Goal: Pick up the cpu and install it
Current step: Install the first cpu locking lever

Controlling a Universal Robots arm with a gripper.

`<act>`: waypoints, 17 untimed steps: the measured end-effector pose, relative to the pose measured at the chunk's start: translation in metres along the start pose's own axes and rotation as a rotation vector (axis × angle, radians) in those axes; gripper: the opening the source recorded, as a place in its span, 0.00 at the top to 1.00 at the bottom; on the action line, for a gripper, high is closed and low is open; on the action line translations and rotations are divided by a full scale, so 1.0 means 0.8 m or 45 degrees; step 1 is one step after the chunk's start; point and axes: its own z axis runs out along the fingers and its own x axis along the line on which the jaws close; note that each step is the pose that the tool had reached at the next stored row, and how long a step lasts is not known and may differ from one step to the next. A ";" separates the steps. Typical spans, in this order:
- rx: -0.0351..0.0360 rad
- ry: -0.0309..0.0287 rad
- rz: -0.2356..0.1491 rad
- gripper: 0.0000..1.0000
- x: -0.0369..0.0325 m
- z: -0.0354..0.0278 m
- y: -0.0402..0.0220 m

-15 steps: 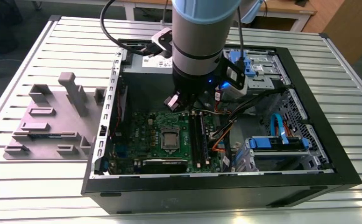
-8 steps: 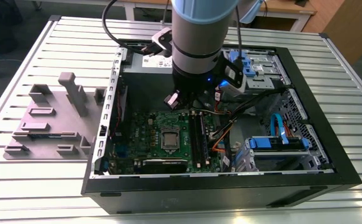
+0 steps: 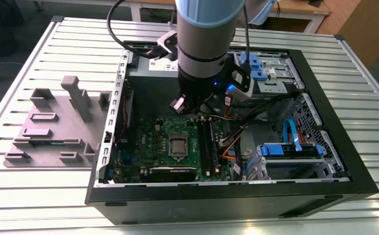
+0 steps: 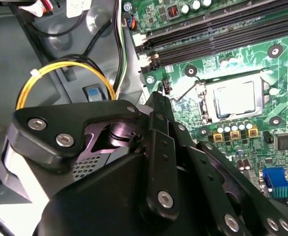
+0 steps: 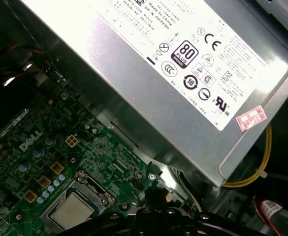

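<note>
Black hand, closed and empty, hovers near the seated cpu; first wrist view adds power supply.

- A black computer case lies open on a table made of long metal slats.
- A green board lies flat in the case, with long black slots on it.
- A big grey metal box with stickers sits just beside the green board.
- A yellow wire loop curls near it.
- Blue cables lie at the exterior view's right.
- A grey plastic holder sits on the table, at the exterior view's left of the case.
</note>
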 end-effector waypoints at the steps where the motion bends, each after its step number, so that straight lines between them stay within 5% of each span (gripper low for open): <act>1: 0.0006 0.0006 0.000 0.89 0.0011 0.0008 0.0012; 17: 0.0219 0.0207 -0.003 0.89 0.0106 0.0006 -0.0011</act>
